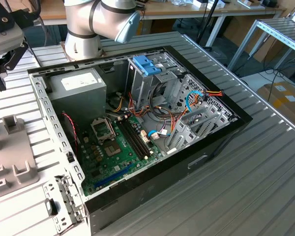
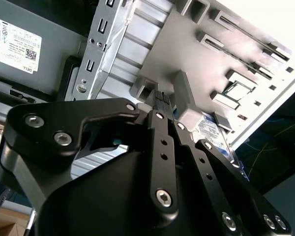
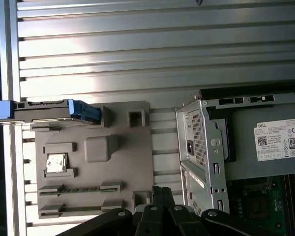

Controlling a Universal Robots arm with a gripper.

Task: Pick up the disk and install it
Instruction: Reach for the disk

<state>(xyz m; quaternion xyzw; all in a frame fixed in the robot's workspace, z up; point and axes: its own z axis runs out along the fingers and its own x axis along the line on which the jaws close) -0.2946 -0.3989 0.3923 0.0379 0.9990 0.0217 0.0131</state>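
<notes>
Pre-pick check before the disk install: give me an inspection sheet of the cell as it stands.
Surface: ribbed metal table, carrying the open computer case and a grey fixture plate.
Job's things: disk on edge at the plate's rim, not gripped.
Clutter: chip seated in a plate nest.
Grippers: gripper shut, empty, over the plate, apart from the disk.
Cables: coloured wires inside the case.
Surroundings: workbench and cardboard box beyond the table.

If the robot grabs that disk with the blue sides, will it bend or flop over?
Probably not bend: the disk looks like a hard dark metal slab. It stands on its thin edge in the grey holder, so a sideways nudge might tip it. Its blue rails look like smooth plastic, maybe a bit slippery.
</notes>
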